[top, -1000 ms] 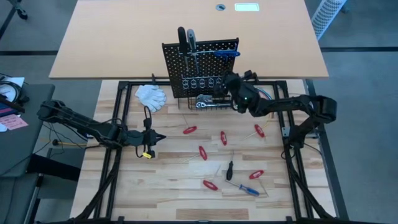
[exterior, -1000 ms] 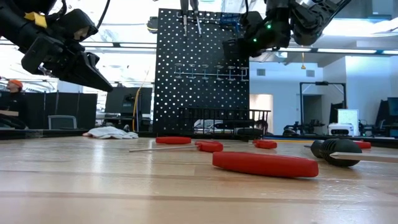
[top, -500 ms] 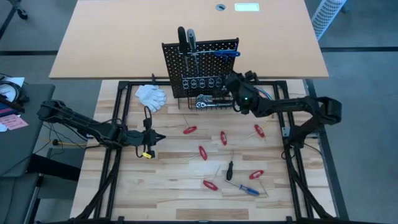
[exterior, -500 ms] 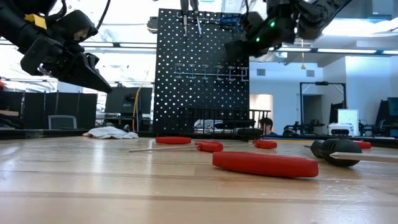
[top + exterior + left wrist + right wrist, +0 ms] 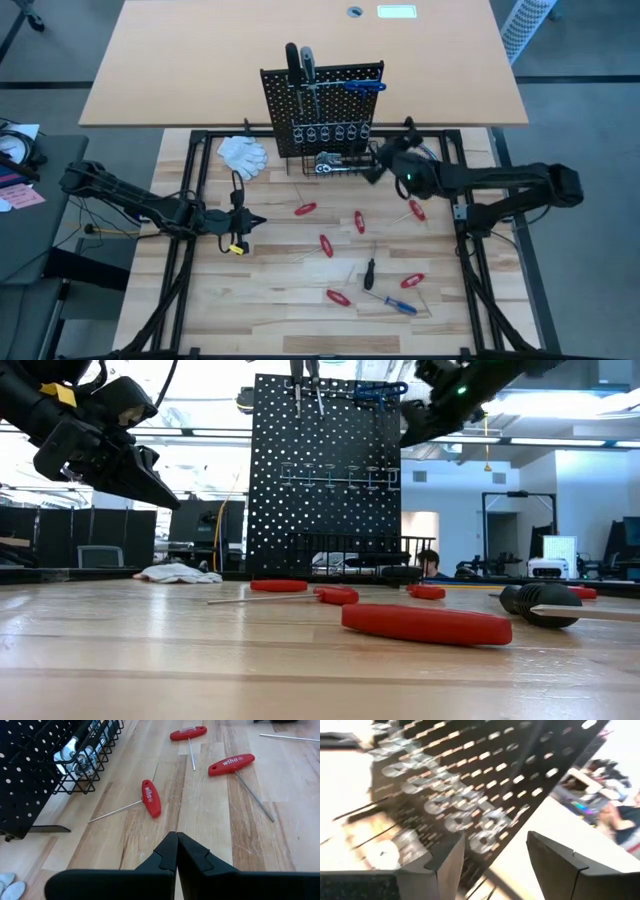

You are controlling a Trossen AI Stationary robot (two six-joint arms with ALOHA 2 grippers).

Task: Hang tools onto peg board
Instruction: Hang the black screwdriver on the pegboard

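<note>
The black peg board [image 5: 323,112] stands upright at the table's far side. A black-handled screwdriver [image 5: 292,56], a grey one [image 5: 308,62] and a blue-handled one [image 5: 365,86] hang at its top. A chrome wrench [image 5: 326,161] lies in its wire basket [image 5: 338,168]. Several red-handled tools [image 5: 305,209], a black screwdriver [image 5: 369,272] and a blue one [image 5: 401,305] lie flat on the table. My right gripper [image 5: 376,164] is open and empty, just right of the basket and above the table [image 5: 495,857]. My left gripper [image 5: 256,222] hovers shut over the table's left half [image 5: 176,851].
White gloves [image 5: 243,152] lie left of the peg board. A row of silver rings [image 5: 340,475] crosses the board's middle. The nearest red tool [image 5: 151,798] lies ahead of my left gripper. A bare strip of wood runs along the table's near edge [image 5: 280,330].
My right gripper has drawn back from the peg board's right side toward the table's right and near edges, its fingers now spread apart. The blue-handled screwdriver stays hanging at the board's top.
</note>
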